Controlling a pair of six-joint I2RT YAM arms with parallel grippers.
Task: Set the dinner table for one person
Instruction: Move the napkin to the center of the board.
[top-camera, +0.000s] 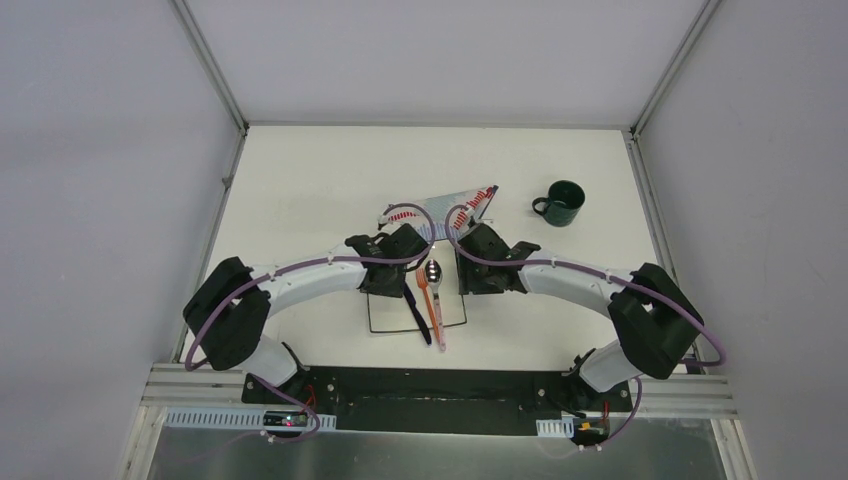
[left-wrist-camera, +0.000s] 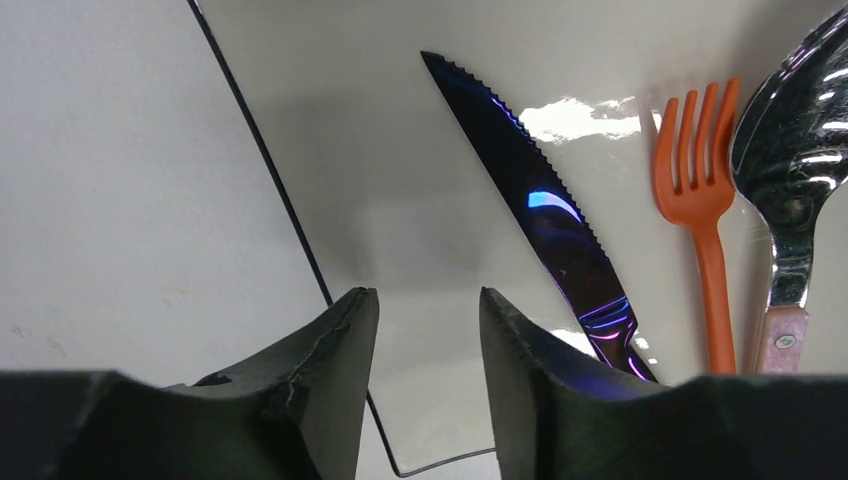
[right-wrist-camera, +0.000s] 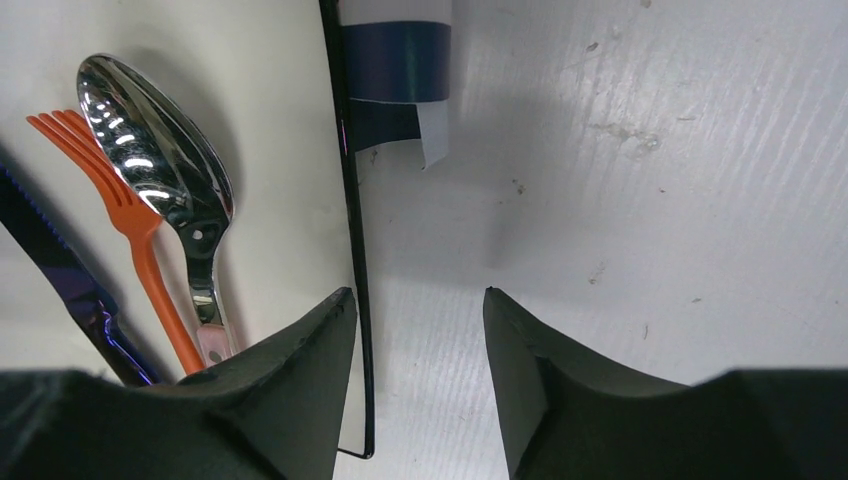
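Note:
On the dinner table (top-camera: 300, 180) lies a white square plate (top-camera: 392, 318) with a thin black rim. It carries a dark knife (top-camera: 415, 315), an orange fork (top-camera: 432, 312) and a silver spoon (top-camera: 433, 272). My left gripper (top-camera: 385, 285) is at the plate's left edge. In the left wrist view its jaws (left-wrist-camera: 428, 300) stand apart with the plate (left-wrist-camera: 400, 150) rim running between them, beside the knife (left-wrist-camera: 550, 220). My right gripper (top-camera: 478, 285) is at the right edge, open (right-wrist-camera: 420, 300), straddling the rim of the plate (right-wrist-camera: 290, 120).
A striped red-blue-white cloth (top-camera: 445, 208) lies folded just behind the plate, its blue edge (right-wrist-camera: 395, 60) touching the rim. A dark green mug (top-camera: 562, 203) stands at the back right. Grey rails edge the table.

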